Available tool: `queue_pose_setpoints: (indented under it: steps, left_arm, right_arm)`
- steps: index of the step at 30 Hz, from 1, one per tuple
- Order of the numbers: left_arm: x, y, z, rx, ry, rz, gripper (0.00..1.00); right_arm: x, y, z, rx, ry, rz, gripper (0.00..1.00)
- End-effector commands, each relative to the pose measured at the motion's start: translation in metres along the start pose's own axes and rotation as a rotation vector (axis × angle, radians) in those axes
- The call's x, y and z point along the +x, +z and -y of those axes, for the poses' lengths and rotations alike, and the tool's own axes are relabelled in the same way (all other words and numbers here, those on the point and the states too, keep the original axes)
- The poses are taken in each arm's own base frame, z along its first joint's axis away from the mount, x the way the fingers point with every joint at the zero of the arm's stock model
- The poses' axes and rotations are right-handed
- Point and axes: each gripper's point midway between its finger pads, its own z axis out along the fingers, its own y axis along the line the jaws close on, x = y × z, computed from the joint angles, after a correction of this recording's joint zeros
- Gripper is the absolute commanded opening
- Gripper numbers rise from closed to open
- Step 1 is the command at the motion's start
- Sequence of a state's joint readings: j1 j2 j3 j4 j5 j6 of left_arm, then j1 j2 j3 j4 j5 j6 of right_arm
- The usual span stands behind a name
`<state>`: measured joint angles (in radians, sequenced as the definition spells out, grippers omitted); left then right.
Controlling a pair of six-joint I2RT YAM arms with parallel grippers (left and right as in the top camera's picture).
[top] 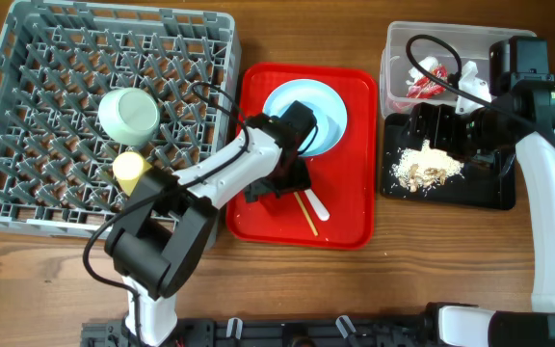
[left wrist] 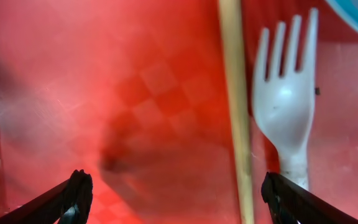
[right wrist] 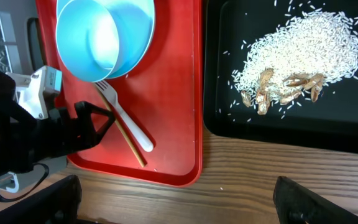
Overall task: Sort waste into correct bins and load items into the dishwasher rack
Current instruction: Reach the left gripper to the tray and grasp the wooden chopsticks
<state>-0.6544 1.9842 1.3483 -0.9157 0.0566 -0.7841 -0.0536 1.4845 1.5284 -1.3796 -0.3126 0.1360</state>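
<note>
On the red tray (top: 355, 212) my left gripper (top: 276, 188) hangs low and open, nothing between its fingers. Close up, the left gripper (left wrist: 176, 196) straddles bare tray and the far part of a wooden chopstick (left wrist: 235, 106); the white fork (left wrist: 288, 106) lies just right of it. A pale blue plate (top: 328, 120) with a blue bowl (right wrist: 98, 37) sits at the tray's far end. My right gripper (top: 438, 130) is open above the black tray (top: 494, 193) that holds the crumbs (top: 427, 166). The red-and-white wrapper (top: 430, 82) lies in the clear tub (top: 393, 43). The rack (top: 27, 183) holds a pale bowl (top: 128, 114) and a yellow-green cup (top: 128, 169).
The left arm's links stretch from the table's front edge across the rack's near right corner to the red tray. A black cable loops over the clear tub. Bare wood shows between the red tray and the black tray (right wrist: 229, 134), and along the table's front.
</note>
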Motion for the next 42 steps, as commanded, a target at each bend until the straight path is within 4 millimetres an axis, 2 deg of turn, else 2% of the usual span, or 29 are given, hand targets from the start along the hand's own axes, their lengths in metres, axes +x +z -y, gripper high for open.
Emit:
queue_pose_setpoints:
  steps: [1, 9, 12, 15, 17, 21, 25, 27, 36, 42]
  left_arm:
    - [0.006, 0.01, 0.002, -0.013, 0.011, 0.005, 0.89]
    - [0.016, 0.021, -0.003, -0.032, 0.022, -0.005, 0.86]
    - [0.017, 0.021, -0.004, -0.034, 0.022, -0.006, 0.77]
    - [0.017, 0.021, -0.004, -0.034, 0.022, -0.006, 0.57]
    - [0.017, 0.021, -0.004, -0.034, 0.022, -0.006, 0.54]
    - [0.016, 0.021, -0.003, -0.031, 0.022, -0.004, 0.38]
    - [0.015, 0.021, -0.002, -0.026, 0.023, 0.001, 0.35]
    - [0.014, 0.021, 0.0, -0.018, 0.023, 0.007, 0.29]
    - [0.011, 0.022, 0.004, -0.003, 0.024, 0.019, 0.33]
    - [0.013, 0.029, -0.001, -0.027, 0.023, 0.009, 0.35]
  right_arm:
    - [-0.002, -0.003, 0.001, 0.005, -0.005, 0.012, 1.0]
    - [0.0, -0.003, 0.001, 0.006, -0.003, 0.004, 1.0]
    - [0.001, -0.003, 0.001, 0.006, -0.002, 0.001, 1.0]
    - [0.001, -0.003, 0.001, 0.007, -0.001, -0.001, 1.0]
    - [0.002, -0.003, 0.001, 0.007, -0.001, -0.002, 0.99]
    - [0.002, -0.003, 0.001, 0.007, -0.001, -0.002, 1.0]
    - [0.002, -0.003, 0.001, 0.007, 0.0, -0.003, 0.99]
    - [0.002, -0.003, 0.001, 0.007, 0.001, -0.005, 1.0]
    - [0.004, -0.003, 0.001, 0.008, 0.004, -0.013, 1.0]
    - [0.005, -0.003, 0.001, 0.008, 0.006, -0.016, 0.99]
